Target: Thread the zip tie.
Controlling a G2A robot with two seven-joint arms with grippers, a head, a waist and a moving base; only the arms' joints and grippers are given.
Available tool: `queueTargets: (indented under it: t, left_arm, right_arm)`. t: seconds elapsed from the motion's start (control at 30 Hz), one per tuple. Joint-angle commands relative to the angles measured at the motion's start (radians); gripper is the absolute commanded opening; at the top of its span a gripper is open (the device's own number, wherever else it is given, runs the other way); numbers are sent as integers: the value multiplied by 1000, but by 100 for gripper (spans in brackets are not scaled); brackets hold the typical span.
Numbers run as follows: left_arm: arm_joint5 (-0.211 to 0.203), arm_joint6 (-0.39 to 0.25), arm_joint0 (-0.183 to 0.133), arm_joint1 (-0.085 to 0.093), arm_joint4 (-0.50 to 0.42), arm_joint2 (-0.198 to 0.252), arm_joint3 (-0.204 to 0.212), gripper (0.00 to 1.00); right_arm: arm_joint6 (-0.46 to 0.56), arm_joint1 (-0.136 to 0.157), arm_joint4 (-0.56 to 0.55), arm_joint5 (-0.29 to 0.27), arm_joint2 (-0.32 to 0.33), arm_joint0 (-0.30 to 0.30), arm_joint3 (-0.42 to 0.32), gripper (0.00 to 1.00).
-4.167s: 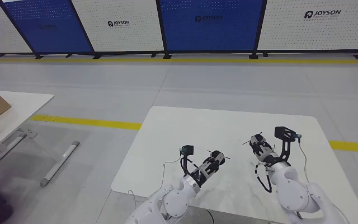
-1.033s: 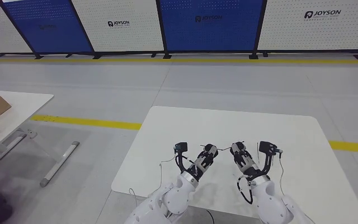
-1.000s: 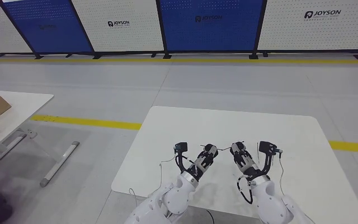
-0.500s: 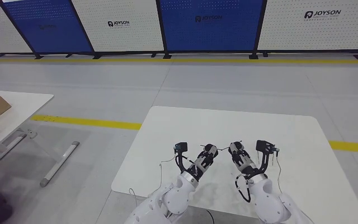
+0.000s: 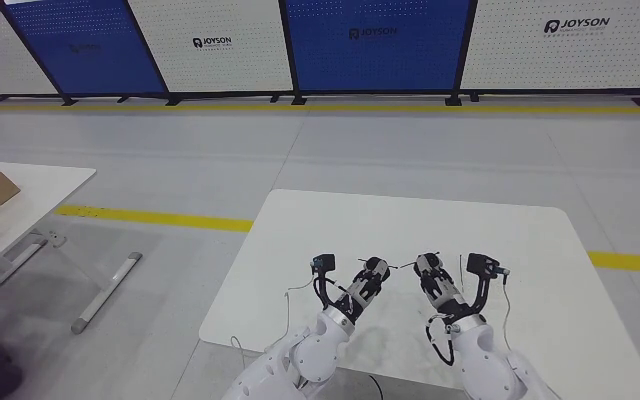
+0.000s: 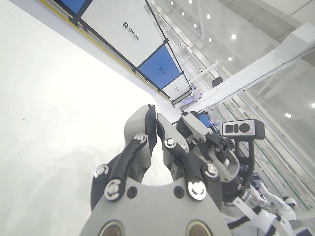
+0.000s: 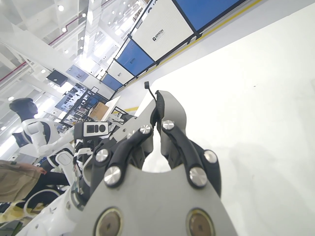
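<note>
A white table (image 5: 330, 230) stands on a grey floor (image 5: 200, 160) before tall panels (image 5: 375, 45). Near its 6 o'clock edge the left gripper (image 5: 376, 266) sits just at 9 o'clock of the right gripper (image 5: 427, 264). 4.2 s ago they were well apart, and since 0.5 s ago the right one has edged toward 3 o'clock. The right jaws pinch the black zip tie (image 7: 147, 84), its head poking out beyond them. The left jaws are closed, pads together.

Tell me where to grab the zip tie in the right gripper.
Likely the zip tie's stub under its square head, the one part clear of the right gripper. Come from past the gripper's tip, across the strap; its jaws hide the rest.
</note>
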Motion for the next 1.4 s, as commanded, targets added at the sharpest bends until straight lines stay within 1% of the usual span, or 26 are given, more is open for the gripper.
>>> queueTargets:
  t: [0.0,0.23,0.4,0.6,0.77,1.13,1.27,1.37]
  left_arm:
    - [0,0,0,0,0,0,0,0]
    - [0,0,0,0,0,0,0,0]
    - [0,0,0,0,0,0,0,0]
    - [0,0,0,0,0,0,0,0]
    - [0,0,0,0,0,0,0,0]
    - [0,0,0,0,0,0,0,0]
    - [0,0,0,0,0,0,0,0]
    - [0,0,0,0,0,0,0,0]
  right_arm:
    - [5,-2,-3,3,-3,4,6,0]
    - [21,-12,-22,19,-21,23,31,0]
    - [25,-17,-21,17,-22,28,38,0]
    - [4,-20,-11,8,2,11,26,0]
    - [7,-21,-20,3,14,1,18,0]
    - [32,-32,-50,14,-10,18,35,0]
    - [30,-36,-46,13,-7,19,34,0]
    - [21,-36,-41,8,6,8,23,0]
